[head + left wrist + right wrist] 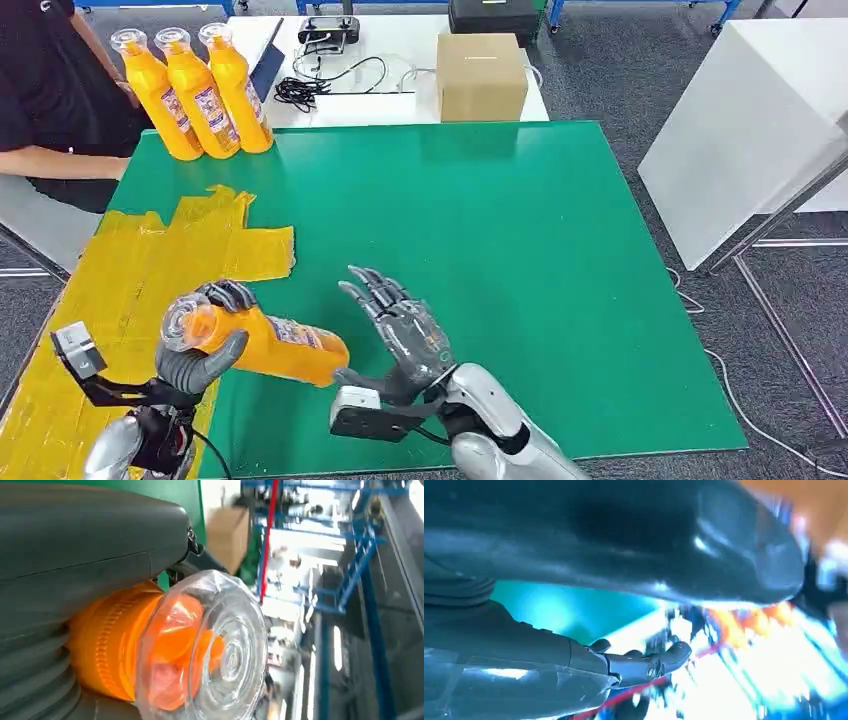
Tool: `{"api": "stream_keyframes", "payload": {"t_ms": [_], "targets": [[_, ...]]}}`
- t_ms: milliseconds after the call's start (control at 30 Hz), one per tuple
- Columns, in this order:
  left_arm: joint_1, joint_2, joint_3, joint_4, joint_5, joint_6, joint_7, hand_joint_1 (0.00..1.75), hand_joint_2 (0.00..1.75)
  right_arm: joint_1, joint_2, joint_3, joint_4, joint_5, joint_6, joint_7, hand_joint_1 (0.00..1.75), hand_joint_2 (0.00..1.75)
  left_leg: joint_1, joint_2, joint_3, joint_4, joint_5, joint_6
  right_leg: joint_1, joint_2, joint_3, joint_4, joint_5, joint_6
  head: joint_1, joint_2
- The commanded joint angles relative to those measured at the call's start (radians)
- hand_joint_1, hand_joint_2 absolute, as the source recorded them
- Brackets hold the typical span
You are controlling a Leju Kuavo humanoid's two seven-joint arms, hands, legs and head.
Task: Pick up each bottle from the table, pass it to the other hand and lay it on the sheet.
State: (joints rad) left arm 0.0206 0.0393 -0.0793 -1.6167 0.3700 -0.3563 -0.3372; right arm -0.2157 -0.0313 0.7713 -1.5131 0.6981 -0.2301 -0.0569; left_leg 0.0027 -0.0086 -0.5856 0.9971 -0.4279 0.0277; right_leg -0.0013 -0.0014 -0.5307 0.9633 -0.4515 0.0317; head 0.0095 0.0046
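Bottle held in my left hand, label too blurred to read

My left hand (200,345) grips the orange bottle (270,345) on its side over the green mat (520,250); my right hand (400,330) is spread beside its base. The yellow sheet (150,270) lies at the near left, and farther off are three standing bottles (195,95).

Even bright indoor light, head view sharp; wrist views blurred.
Head view: soft faint shadows on the green tabletop (520,230), no glare. Left wrist view: bottle (200,645) cap close and soft, glints on clear plastic, background washed out. Right wrist view: heavy motion blur, blown-out whites, sheen on dark fingers (649,665).
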Motion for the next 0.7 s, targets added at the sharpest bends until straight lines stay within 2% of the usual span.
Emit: {"api": "stream_keyframes", "payload": {"t_ms": [33,200,467,567,667,700], "targets": [[0.018,-0.020,0.064,-0.015,-0.041,0.015,-0.008,1.75,1.75,0.087,-0.108,-0.105,-0.223,0.014,-0.013,-0.018,0.00,0.00,0.000,-0.001,0.001,0.000,0.000,0.000,0.000,-0.002,0.002,-0.001,-0.001,0.000,0.001,0.000],[0.014,-0.023,0.060,-0.024,-0.127,0.083,-0.023,1.75,1.75,0.100,-0.109,-0.118,-0.225,0.018,-0.028,-0.021,0.00,0.00,0.000,-0.001,0.001,-0.001,0.000,-0.001,0.000,-0.001,0.002,-0.001,0.000,0.000,0.001,0.000],[0.013,-0.024,0.058,-0.026,-0.129,0.084,-0.023,1.75,1.75,0.104,-0.112,-0.120,-0.227,0.018,-0.029,-0.021,0.00,0.00,0.001,0.000,0.003,0.000,-0.001,-0.001,0.001,0.000,0.004,-0.001,-0.001,0.000,0.001,0.000],[0.012,-0.026,0.055,-0.048,-0.250,0.186,-0.056,1.75,1.75,0.127,-0.115,-0.140,-0.251,0.019,-0.041,-0.021,0.00,0.00,0.000,0.000,0.003,-0.001,-0.001,-0.001,0.000,0.000,0.004,-0.001,-0.001,0.000,0.001,0.000],[-0.008,-0.034,0.016,-0.137,-0.583,0.474,-0.111,1.75,1.75,0.175,-0.125,-0.181,-0.291,0.036,-0.048,-0.010,0.00,0.00,0.001,-0.002,0.002,0.001,-0.001,-0.001,0.001,-0.003,0.003,0.000,-0.001,0.000,0.001,0.000],[-0.012,-0.033,0.009,-0.152,-0.589,0.479,-0.093,1.75,1.75,0.180,-0.127,-0.184,-0.296,0.037,-0.046,-0.009,0.00,0.00,0.001,-0.002,0.002,0.000,0.000,-0.001,0.001,-0.003,0.003,0.000,-0.001,0.000,0.001,0.000]]}}
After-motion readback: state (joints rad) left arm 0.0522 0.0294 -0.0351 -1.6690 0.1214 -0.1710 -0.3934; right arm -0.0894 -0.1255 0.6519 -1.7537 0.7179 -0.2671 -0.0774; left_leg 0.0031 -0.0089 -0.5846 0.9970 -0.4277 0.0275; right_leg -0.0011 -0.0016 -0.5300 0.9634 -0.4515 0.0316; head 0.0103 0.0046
